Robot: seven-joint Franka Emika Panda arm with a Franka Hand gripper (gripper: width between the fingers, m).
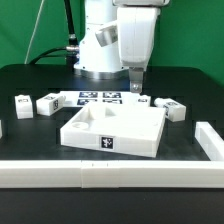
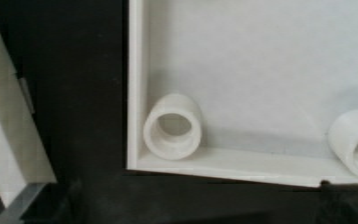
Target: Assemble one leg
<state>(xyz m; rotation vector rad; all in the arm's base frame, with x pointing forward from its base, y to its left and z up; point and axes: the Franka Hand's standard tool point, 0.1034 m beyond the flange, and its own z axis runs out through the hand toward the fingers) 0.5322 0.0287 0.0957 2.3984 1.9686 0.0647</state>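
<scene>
The large white square part point(image 1: 110, 128) lies in the middle of the table. The wrist view looks straight down into it point(image 2: 247, 70) and shows a round corner hole point(image 2: 172, 127) and part of a second one point(image 2: 357, 142). Small white legs lie on the table: two on the exterior view's left point(image 1: 21, 104) point(image 1: 47, 103) and two on its right point(image 1: 160, 102) point(image 1: 177, 110). My gripper point(image 1: 137, 88) point(image 2: 176, 205) hangs well above the right side of the square part, nearer its front corner. It looks open and holds nothing. No leg shows in the wrist view.
The marker board point(image 1: 100, 98) lies behind the square part. A white rail point(image 1: 90, 172) runs along the table's front, and another point(image 1: 207, 140) stands at the exterior view's right. The robot base point(image 1: 100, 50) rises at the back.
</scene>
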